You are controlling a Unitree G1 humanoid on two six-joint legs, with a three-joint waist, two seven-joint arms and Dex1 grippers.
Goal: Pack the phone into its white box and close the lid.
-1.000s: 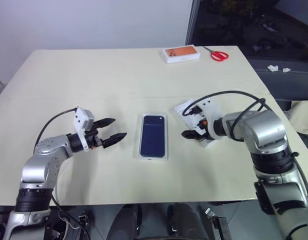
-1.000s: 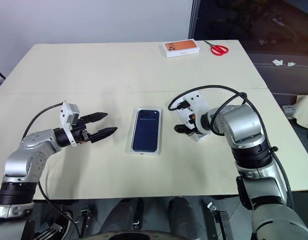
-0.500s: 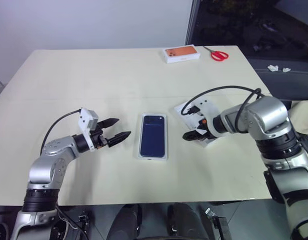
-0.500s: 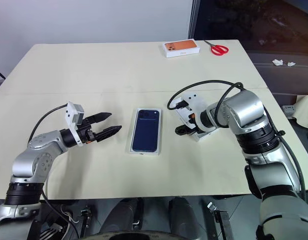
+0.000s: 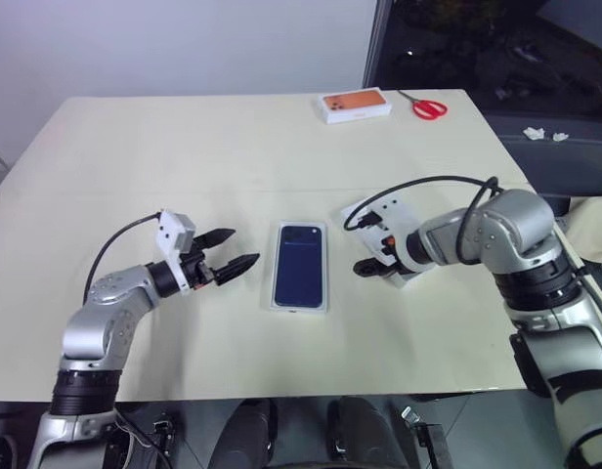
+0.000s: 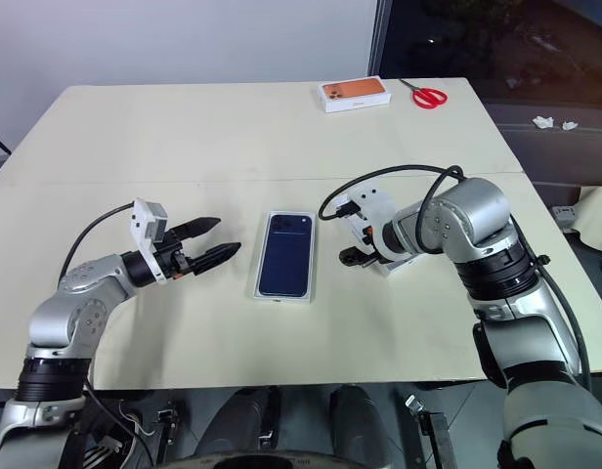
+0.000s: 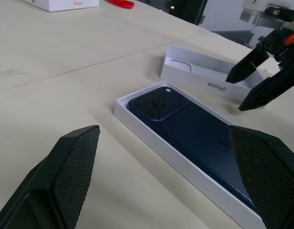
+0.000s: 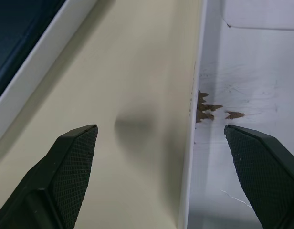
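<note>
The dark blue phone (image 5: 299, 264) lies back up inside the white box (image 7: 161, 140) in the middle of the table, its camera cluster at the far end. The lid (image 7: 199, 71) rests upside down just right of the box, plain white inside. My right gripper (image 5: 371, 258) tilts down over the lid's near left side. It is open, and its fingers straddle the lid's wall (image 8: 191, 119) without holding it. My left gripper (image 5: 242, 247) hovers level a short way left of the box, open and empty, pointing at it.
A white box with an orange top (image 5: 355, 105) and red scissors (image 5: 428, 106) lie at the far right of the table (image 5: 184, 147). The table's right edge is close behind my right arm. A cable loops over that forearm.
Both grippers stay open and nearly in place. The right arm's elbow has swung outward and its wrist has rolled over the lid. The box, phone and lid have not moved.
</note>
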